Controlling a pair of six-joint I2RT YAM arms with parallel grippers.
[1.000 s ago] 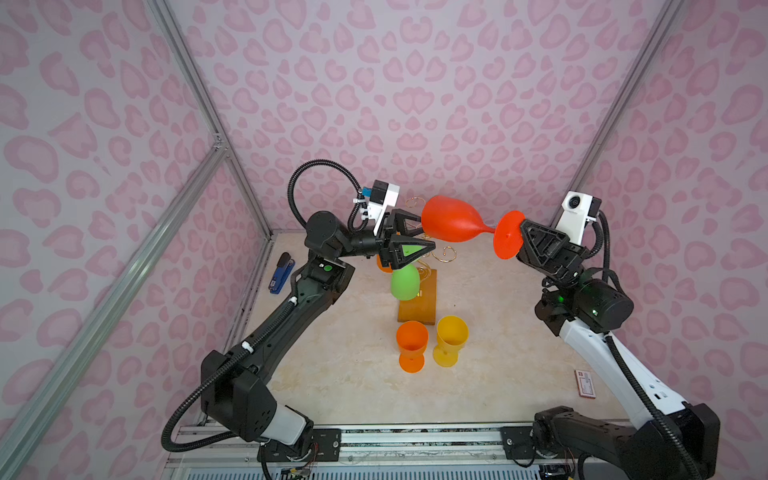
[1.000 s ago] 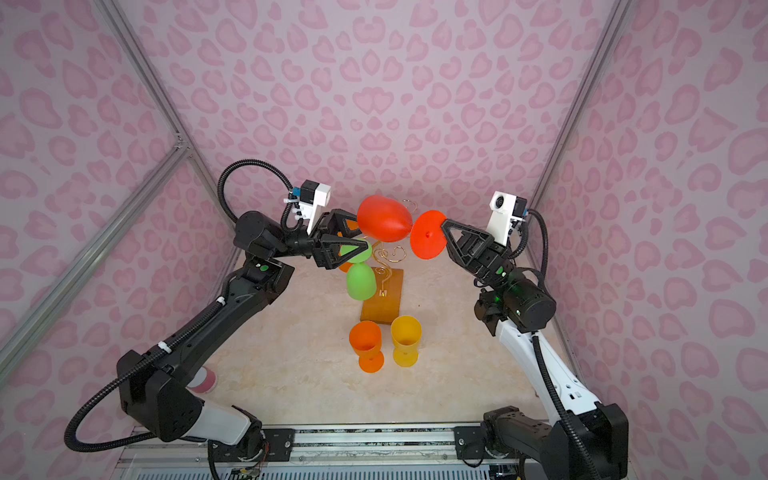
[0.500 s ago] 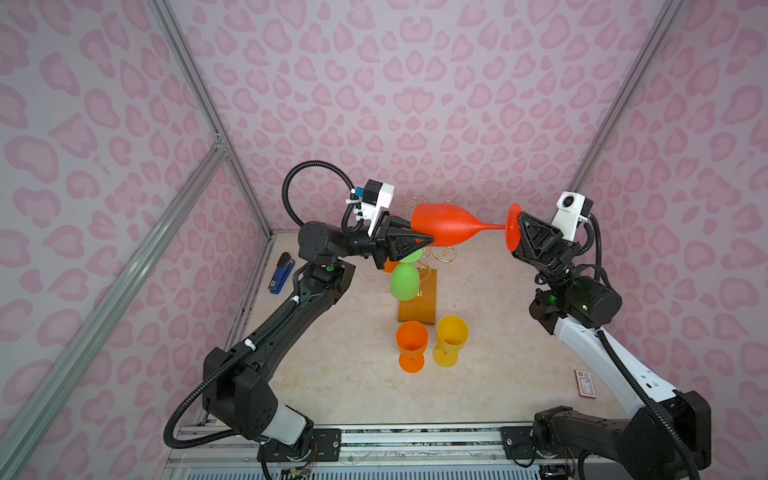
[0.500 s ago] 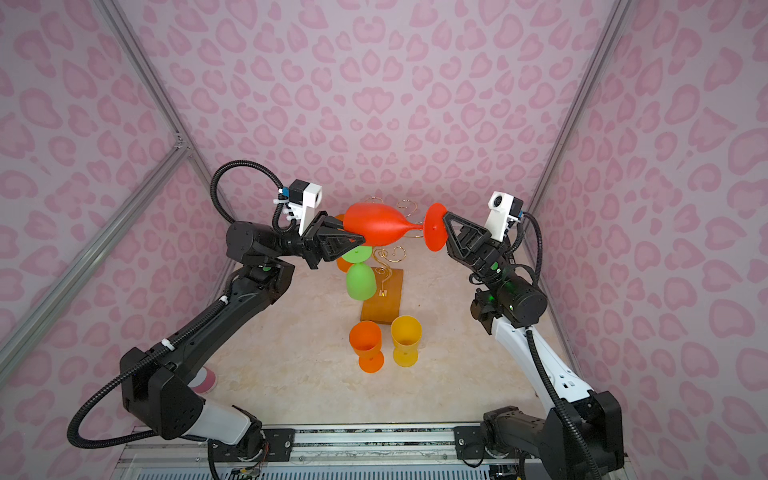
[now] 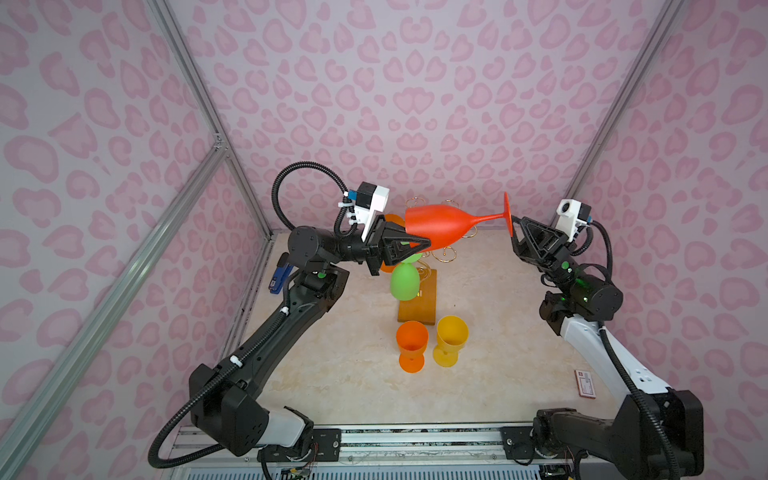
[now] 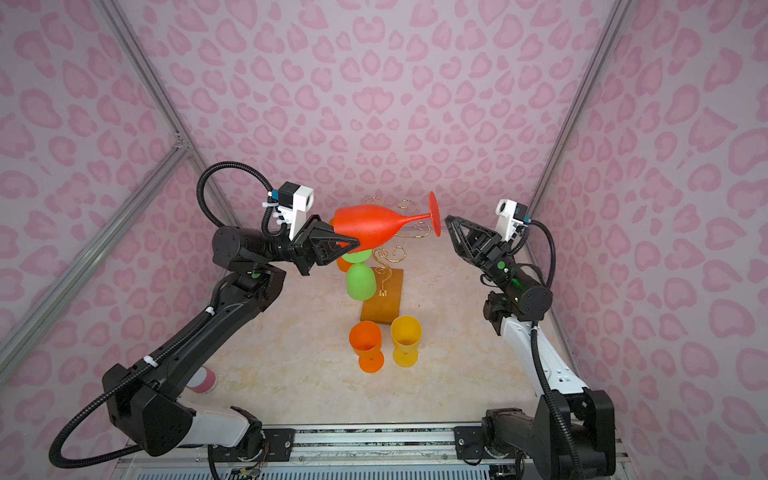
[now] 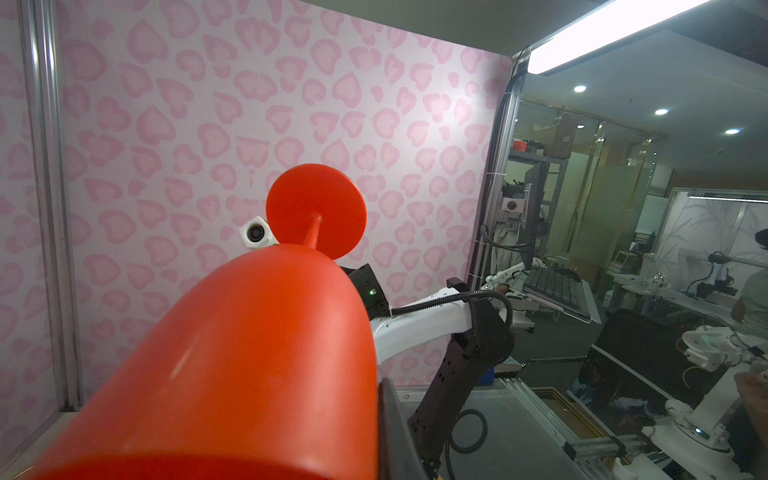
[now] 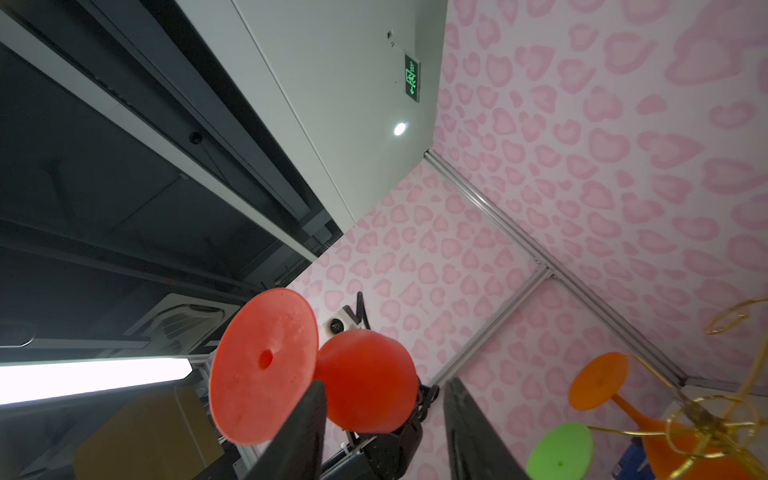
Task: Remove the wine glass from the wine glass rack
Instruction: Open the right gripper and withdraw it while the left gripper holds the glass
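Above the back half of the tabletop (image 5: 498, 332), the left gripper (image 5: 419, 239) is pressed onto the bowl of the red wine glass (image 5: 440, 226), close to its open rim. In the left wrist view one of its fingers (image 7: 392, 424) lies against the side of the bowl. The glass is held in the air, lying level, with its bowl toward the left arm and its stem and round foot (image 5: 507, 212) toward the right arm.

The right gripper (image 5: 514, 222) sits just beside that foot. Its fingers (image 8: 299, 436) stand spread, with nothing between them. Whether a fingertip touches the foot cannot be told.

The wine glass rack (image 6: 384, 299) stands mid-tabletop toward the back edge, with its gold curls behind and below the held glass in both top views. Contact between glass and wire cannot be judged.

A green glass (image 5: 404, 282) hangs bowl-down from the rack. An orange glass (image 8: 598, 382) hangs beside it, largely hidden by the left gripper in the top views. At the near end of the rack's wooden base, an orange goblet (image 5: 411, 345) and a yellow goblet (image 5: 451, 338) stand upright side by side.

A blue object (image 5: 279, 276) lies at the left edge near the back corner. A small card (image 5: 585, 384) lies near the right edge.
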